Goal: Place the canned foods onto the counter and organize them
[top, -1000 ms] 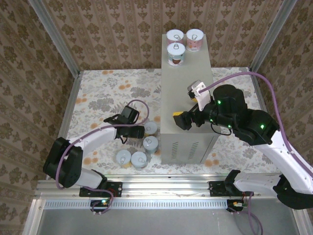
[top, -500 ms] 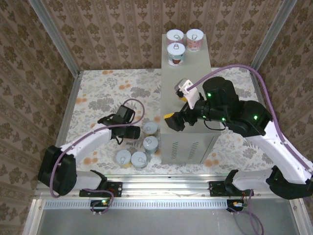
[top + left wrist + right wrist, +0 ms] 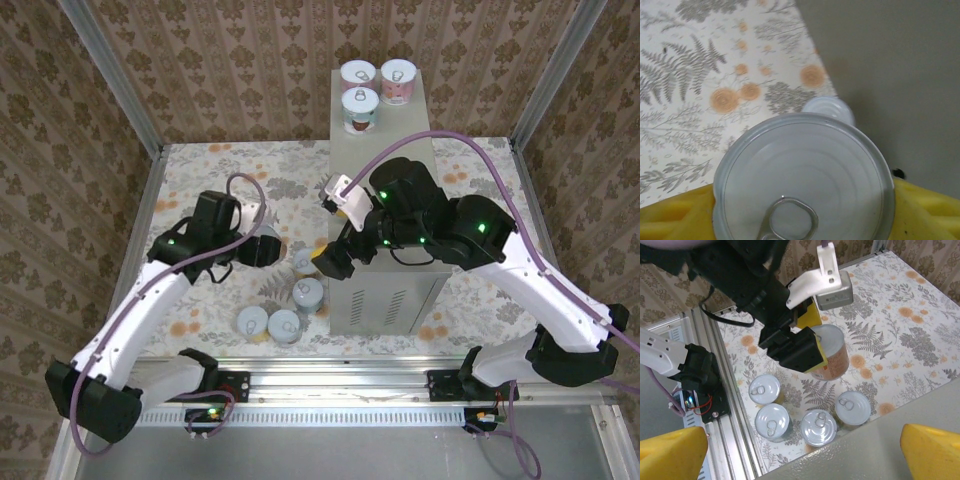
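Note:
My left gripper is shut on an orange-labelled can, gripping its sides with yellow fingers; its pull-tab lid faces the left wrist camera. The can hangs above the floral floor, left of the grey counter. Several more cans stand on the floor by the counter's near left corner. Three cans stand at the counter's far end. My right gripper hovers open over the counter's near left edge, with nothing between its fingertips.
The counter's side wall rises just right of the held can, with one floor can beneath. Aluminium rails and patterned walls enclose the floor. The right arm stretches across the counter's near half.
The left gripper closed on the can and lifted it. The right arm swung left across the counter until its gripper reached the near left edge.

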